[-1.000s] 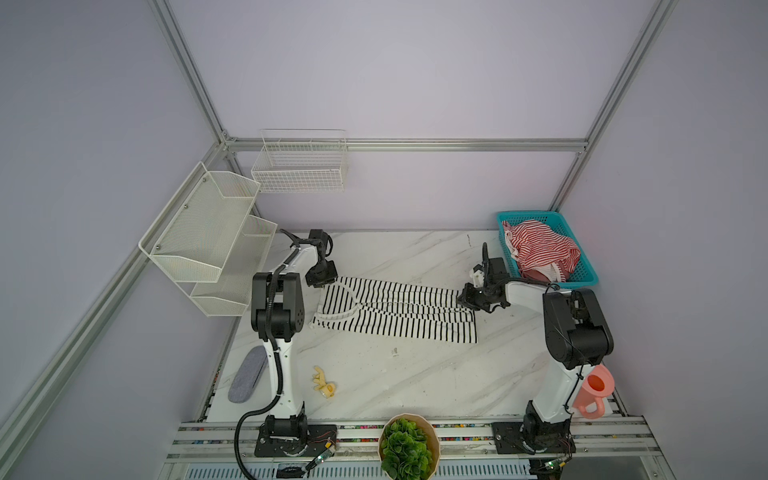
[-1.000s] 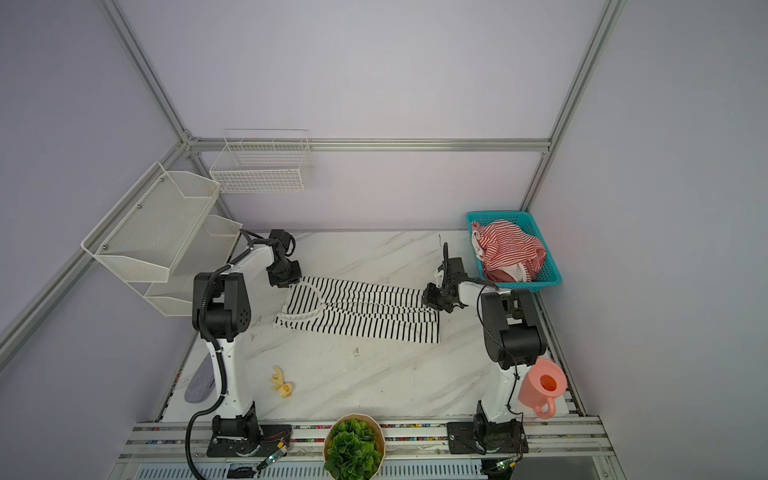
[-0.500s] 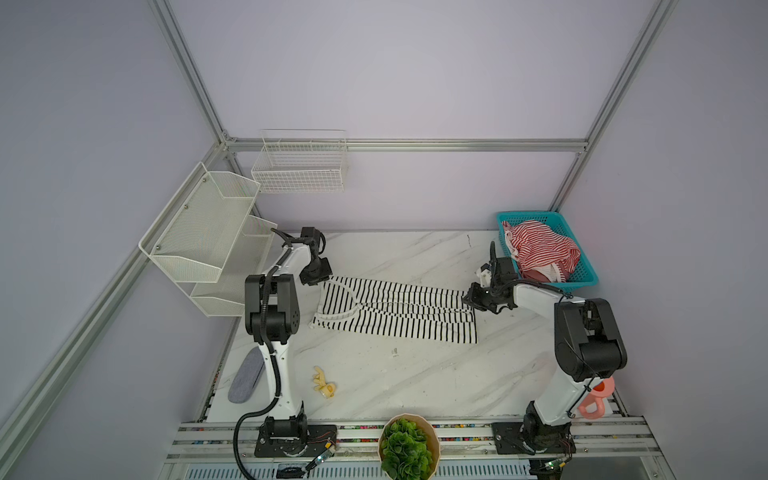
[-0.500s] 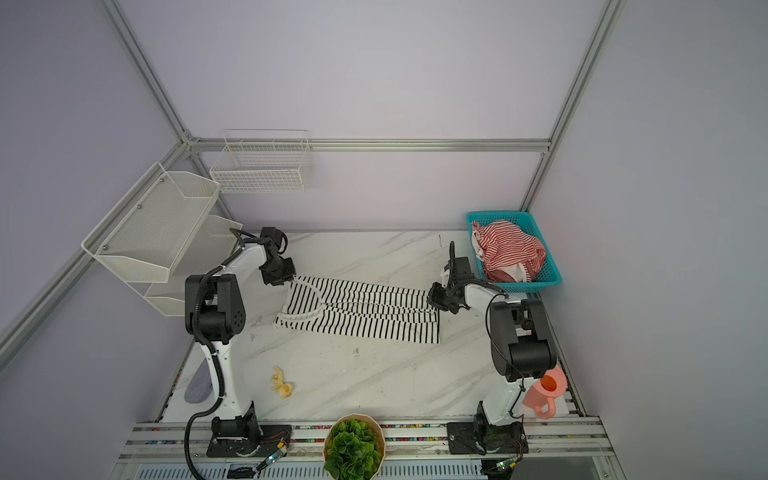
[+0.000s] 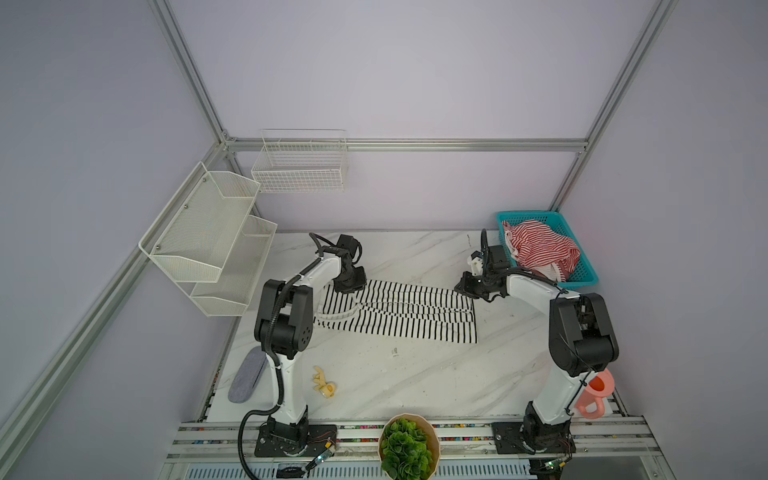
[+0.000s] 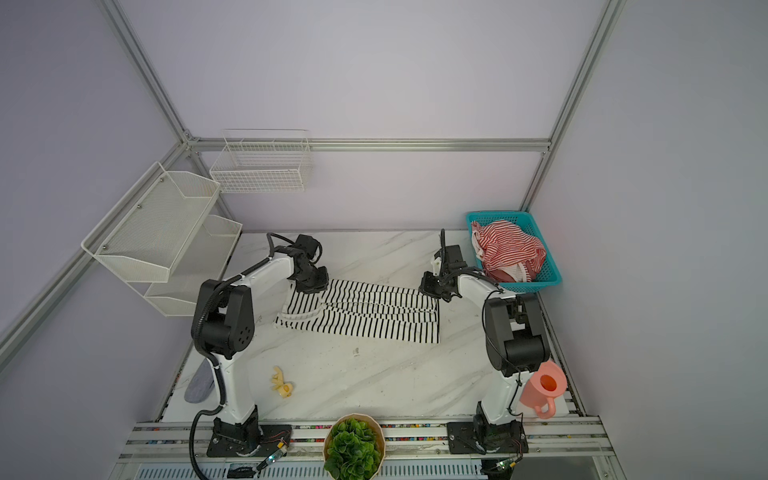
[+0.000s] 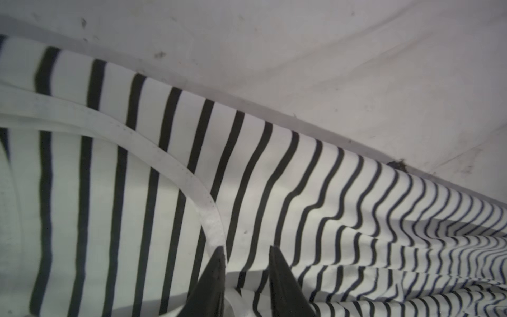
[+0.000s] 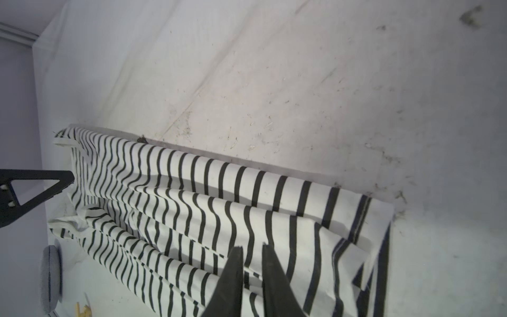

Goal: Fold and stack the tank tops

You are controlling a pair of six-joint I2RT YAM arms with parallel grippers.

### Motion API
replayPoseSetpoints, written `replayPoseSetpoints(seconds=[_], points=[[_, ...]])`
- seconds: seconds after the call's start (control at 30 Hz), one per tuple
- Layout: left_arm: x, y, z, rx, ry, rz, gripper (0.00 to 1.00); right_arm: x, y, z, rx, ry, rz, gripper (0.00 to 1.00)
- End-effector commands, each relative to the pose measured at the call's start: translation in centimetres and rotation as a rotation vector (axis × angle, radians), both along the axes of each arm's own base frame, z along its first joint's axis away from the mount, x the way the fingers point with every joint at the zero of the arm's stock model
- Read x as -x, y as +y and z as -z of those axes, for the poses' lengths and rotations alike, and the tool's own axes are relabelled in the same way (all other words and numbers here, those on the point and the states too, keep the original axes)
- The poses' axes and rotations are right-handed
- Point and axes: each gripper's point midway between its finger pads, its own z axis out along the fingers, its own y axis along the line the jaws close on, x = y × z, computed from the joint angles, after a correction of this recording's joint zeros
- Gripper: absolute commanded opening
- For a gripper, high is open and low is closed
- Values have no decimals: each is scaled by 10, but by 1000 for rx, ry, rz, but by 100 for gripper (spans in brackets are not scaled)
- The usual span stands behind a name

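Looking from the left of both top views, you find the left claw (image 5: 351, 286) (image 6: 312, 286) over the upper edge of the black-and-white tank top (image 5: 399, 313) (image 6: 365, 311). The top lies lengthwise at mid-frame on the marble tabletop (image 5: 415, 382), rumpled into long ridges, with white trim curling at its left end. The right claw (image 5: 467, 287) (image 6: 430, 287) is above its upper-right corner. Farther right, the red-and-white tank top (image 5: 540, 249) (image 6: 507, 249) is bunched in the teal basket (image 5: 528, 215) (image 6: 498, 214), and its shape is hard to read.

From above, each claw's body hides its fingertips, so you cannot judge the grip there. The wrist views fill that in. The left claw (image 7: 245, 249) shows its jaws narrowly apart, empty over striped cloth (image 7: 247, 164) beside the trim. The right claw (image 8: 251, 247) is nearly closed but empty above a raised fold (image 8: 219, 205) near the hem. Neither wrist view shows the basket.
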Motion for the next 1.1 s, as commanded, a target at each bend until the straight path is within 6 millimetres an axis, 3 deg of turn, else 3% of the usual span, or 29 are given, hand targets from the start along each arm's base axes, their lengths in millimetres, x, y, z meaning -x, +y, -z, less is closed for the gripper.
replayPoseSetpoints(seconds=[0.0, 0.2, 0.37, 0.57, 0.67, 0.9, 1.07], points=[[1, 3, 16, 0, 22, -8, 28, 4, -9, 14, 101, 39, -45, 20], [-8, 4, 37, -34, 47, 5, 28, 10, -28, 36, 242, 82, -88, 24], [-25, 6, 48, -78, 59, 40, 28, 27, -48, 65, 359, 173, -93, 24], [-62, -9, 52, -63, 27, 137, 28, 54, -52, 66, 355, 212, -66, 24], [-83, -20, 50, -42, 2, 179, 28, 71, -46, 63, 328, 224, -60, 24], [-115, -79, 37, -37, -138, 424, 32, 126, -17, 65, 249, 284, -48, 24], [-131, -98, 34, -89, -218, 489, 33, 158, -2, 60, 200, 309, -3, 23]])
